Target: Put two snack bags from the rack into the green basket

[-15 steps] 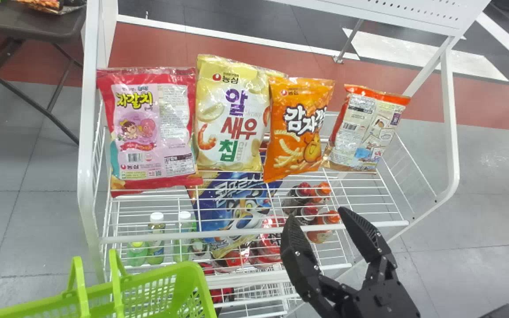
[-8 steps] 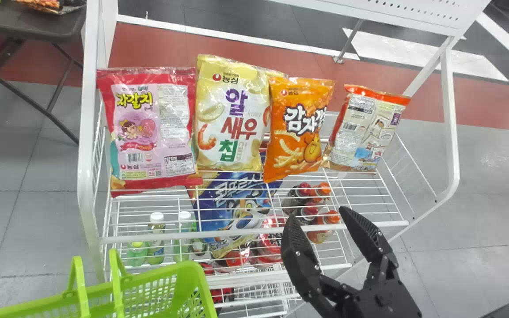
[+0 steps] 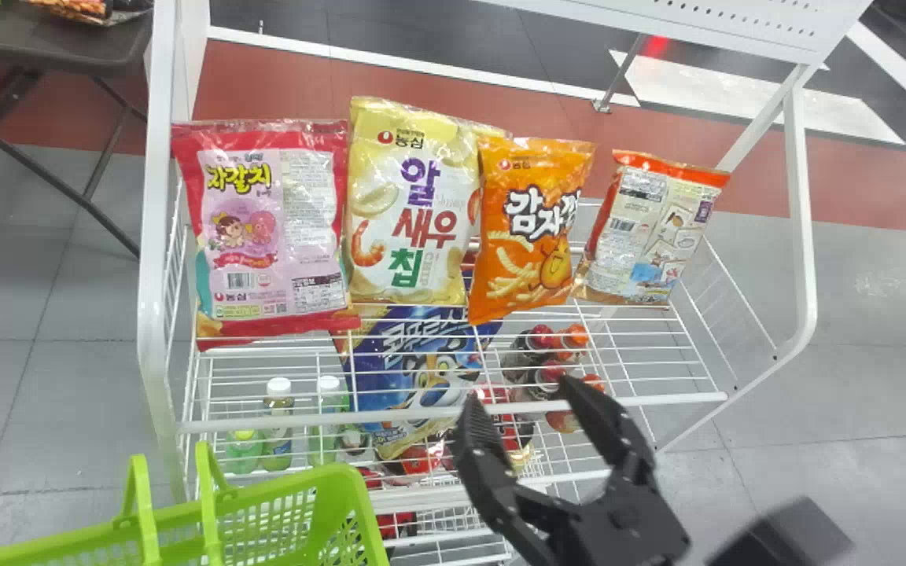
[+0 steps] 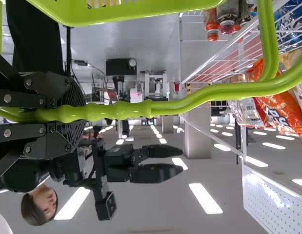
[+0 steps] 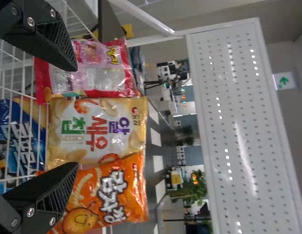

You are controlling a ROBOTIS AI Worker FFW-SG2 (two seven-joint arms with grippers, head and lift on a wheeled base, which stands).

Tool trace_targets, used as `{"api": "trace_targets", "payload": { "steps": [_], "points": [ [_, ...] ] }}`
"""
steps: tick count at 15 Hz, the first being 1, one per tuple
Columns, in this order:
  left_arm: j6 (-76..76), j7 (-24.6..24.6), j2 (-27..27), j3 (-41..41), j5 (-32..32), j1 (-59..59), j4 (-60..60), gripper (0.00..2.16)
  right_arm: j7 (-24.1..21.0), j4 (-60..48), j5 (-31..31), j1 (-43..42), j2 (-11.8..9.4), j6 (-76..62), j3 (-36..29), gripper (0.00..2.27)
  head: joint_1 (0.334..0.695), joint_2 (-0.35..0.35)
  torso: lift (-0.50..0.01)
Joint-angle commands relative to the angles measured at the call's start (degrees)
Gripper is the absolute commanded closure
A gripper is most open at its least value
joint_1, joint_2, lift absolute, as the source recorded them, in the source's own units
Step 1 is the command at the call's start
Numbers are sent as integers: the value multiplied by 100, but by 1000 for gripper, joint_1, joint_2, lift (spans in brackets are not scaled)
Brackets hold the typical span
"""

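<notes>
The right gripper (image 3: 522,393) is drifting left, fingers spread, ideally squaring up to straddle the yellow snack bag (image 3: 414,212) standing on the rack (image 3: 264,422), while the left gripper (image 4: 81,115) is grasping the basket handle (image 4: 190,101).

The left gripper (image 4: 82,113) holds the green basket (image 4: 141,14) by its handle (image 4: 190,100).
Two black fingers (image 4: 72,92) pinch it from both sides; the white rack (image 4: 272,200) has a shiny orange snack bag (image 4: 282,109) and some bottles (image 4: 226,22), the right gripper (image 3: 521,391) is farther off, and bright lights (image 4: 205,198) shine on the ceiling.
</notes>
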Motion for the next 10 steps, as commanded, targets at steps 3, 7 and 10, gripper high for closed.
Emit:
{"api": "trace_targets", "payload": {
  "steps": [3,7,10],
  "points": [
    [7,0,1,19,0,-7,-61,1369,-1,12,680,-1023,264,1201,517,130,695,-342,-5],
    [7,0,1,10,0,-33,-61,1369,8,636,1278,-2122,313,1430,1132,130,695,-223,-5],
    [7,0,1,10,0,-33,-61,1369,8,1189,1752,-2939,313,1693,1475,130,695,-117,-5]
  ]
}}
